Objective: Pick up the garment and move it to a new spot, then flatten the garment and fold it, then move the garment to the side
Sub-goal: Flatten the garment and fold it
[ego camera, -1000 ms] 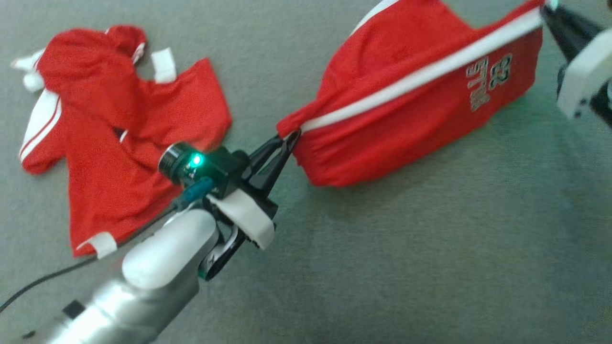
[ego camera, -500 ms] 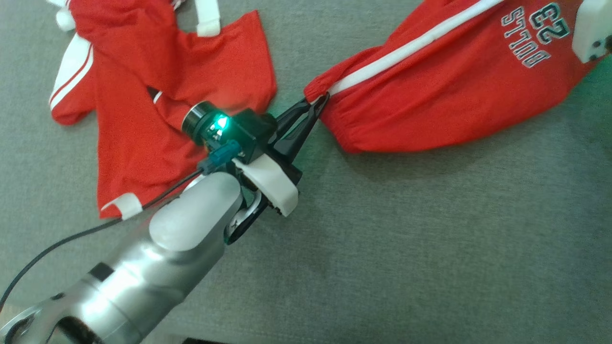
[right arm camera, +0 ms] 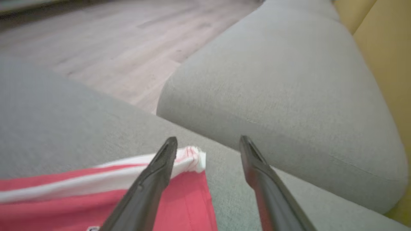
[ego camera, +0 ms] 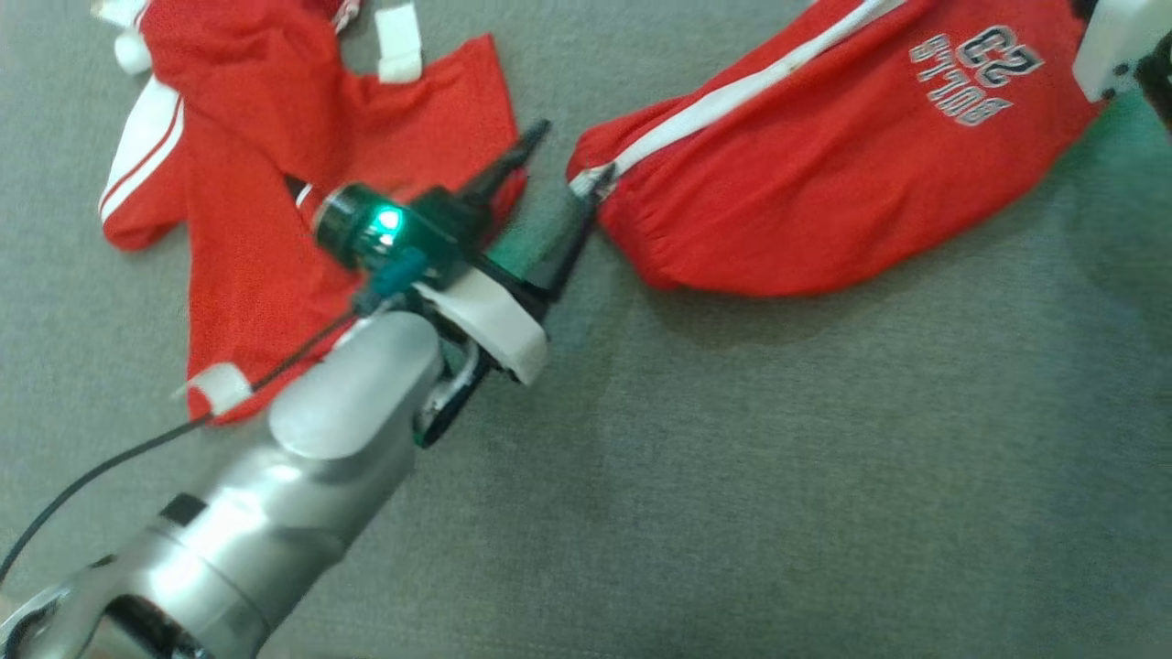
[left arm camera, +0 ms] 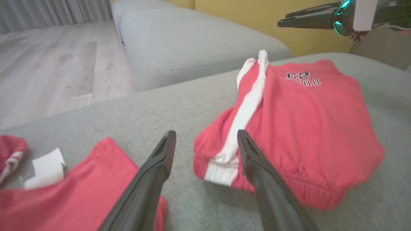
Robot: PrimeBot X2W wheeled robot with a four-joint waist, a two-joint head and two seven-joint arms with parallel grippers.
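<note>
Released a moment ago, the red shorts lie on the grey sofa, the left hand spread at their near end; the right hand, spread too, hovers over their blurred far corner.

Red shorts with a white side stripe and number print, lying bunched and wrinkled on grey sofa cushion, gathered elastic end at left.

The head view's top edge cuts off the shorts and jersey.
</note>
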